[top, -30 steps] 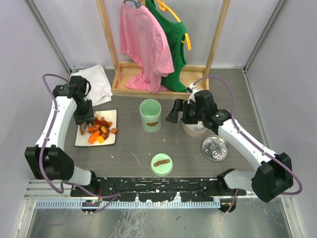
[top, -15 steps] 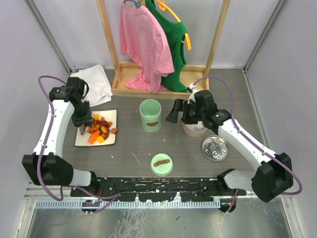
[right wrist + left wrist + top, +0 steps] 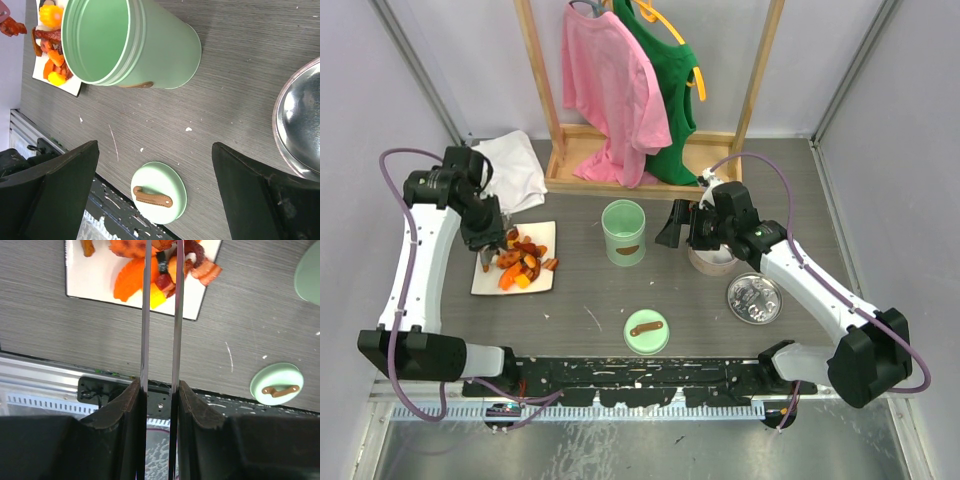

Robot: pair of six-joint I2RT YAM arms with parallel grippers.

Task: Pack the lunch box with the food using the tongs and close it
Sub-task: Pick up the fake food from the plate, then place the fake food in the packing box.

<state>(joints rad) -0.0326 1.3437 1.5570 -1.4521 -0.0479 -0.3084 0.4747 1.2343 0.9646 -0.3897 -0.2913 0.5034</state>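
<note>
The food (image 3: 520, 262) is a heap of orange, red and brown pieces on a white plate (image 3: 485, 283) at the left. My left gripper (image 3: 488, 234) hangs over the plate's far left corner, shut on the tongs (image 3: 145, 315). The two thin tong arms run from my left gripper (image 3: 159, 385) up to the food (image 3: 131, 284), with a dark red piece between them near the frame's top edge. The tong tips are cut off. The green lunch box (image 3: 623, 232) stands open and empty (image 3: 100, 40), and its lid (image 3: 646, 330) lies apart near the front. My right gripper (image 3: 683, 228) is open beside the box.
A steel bowl (image 3: 754, 298) sits at the right and a tape roll (image 3: 713, 262) lies under the right wrist. A white cloth (image 3: 515, 170) and a wooden rack (image 3: 558, 170) with pink and green shirts stand at the back.
The left arm's upper part has swung out to the left while its gripper stayed over the plate, squeezing the tongs slightly tighter. The right arm has not moved.
</note>
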